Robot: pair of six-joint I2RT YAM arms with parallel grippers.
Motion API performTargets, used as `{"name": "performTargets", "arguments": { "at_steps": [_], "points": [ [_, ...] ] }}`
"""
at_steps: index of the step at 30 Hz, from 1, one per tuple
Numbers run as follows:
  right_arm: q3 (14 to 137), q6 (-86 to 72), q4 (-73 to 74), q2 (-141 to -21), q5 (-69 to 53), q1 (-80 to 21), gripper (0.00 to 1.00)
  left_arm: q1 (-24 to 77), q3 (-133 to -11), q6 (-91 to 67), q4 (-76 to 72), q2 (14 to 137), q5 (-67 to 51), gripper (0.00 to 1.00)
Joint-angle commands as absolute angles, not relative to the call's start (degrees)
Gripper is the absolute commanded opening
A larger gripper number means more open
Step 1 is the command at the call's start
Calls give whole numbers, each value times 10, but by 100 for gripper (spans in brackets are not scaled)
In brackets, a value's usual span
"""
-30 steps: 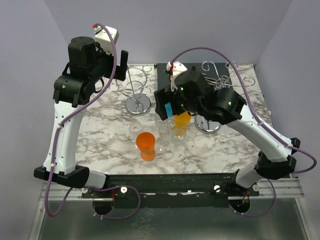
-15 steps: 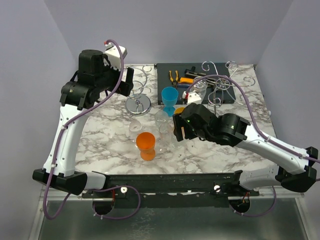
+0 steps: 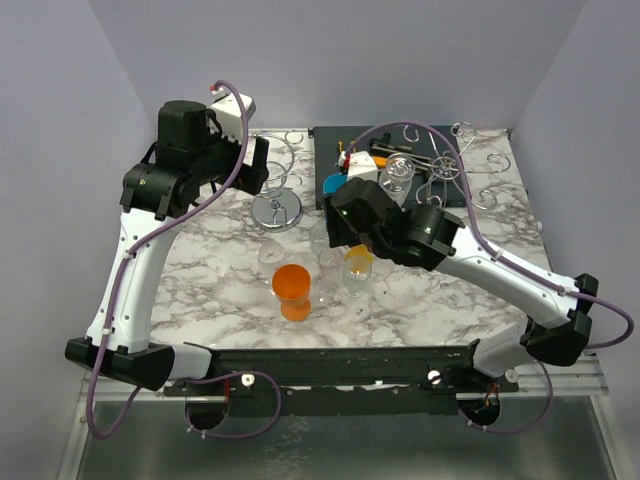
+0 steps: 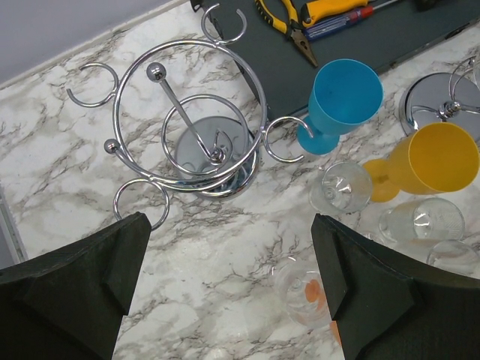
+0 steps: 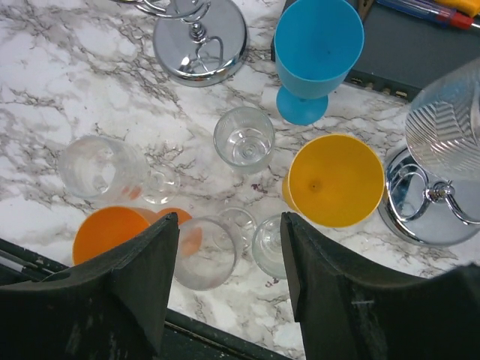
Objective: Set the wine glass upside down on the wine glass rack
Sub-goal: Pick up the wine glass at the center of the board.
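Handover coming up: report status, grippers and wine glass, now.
Left gripper open, empty, near left rack. Right gripper open, empty, above clear wine glasses on table. One glass at right rack. Yellow cup, blue cup crowd the cluster.

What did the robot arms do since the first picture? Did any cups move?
The right arm's fingers dipped toward the near edge, came back above the clear glasses, and narrowed, holding nothing. The left arm shifted slightly right, then stopped. The orange cup and left rack stayed put.
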State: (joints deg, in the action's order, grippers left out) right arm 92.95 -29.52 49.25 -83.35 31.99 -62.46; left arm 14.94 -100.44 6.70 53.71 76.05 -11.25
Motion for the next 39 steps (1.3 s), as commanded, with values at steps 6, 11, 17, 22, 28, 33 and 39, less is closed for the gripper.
{"name": "performTargets", "arguments": {
  "at_steps": [6,11,17,22,28,33,39],
  "points": [
    [968,-273,482,-905,299,-592,59,146,-990,59,541,741,-130,99],
    [920,-274,444,-900,290,-565,53,146,-992,59,541,742,-140,99],
    [884,-267,418,-905,279,-547,51,147,-1001,60,541,749,-160,99],
    [861,-274,415,-916,291,-543,48,146,-1005,61,540,749,-169,98],
    [835,-269,387,-917,290,-532,45,146,-997,69,539,741,-169,98],
    [817,-264,375,-929,287,-523,42,147,-998,72,538,738,-169,98],
    [794,-259,355,-930,280,-510,39,146,-1003,69,537,742,-174,98]
  ]
}}
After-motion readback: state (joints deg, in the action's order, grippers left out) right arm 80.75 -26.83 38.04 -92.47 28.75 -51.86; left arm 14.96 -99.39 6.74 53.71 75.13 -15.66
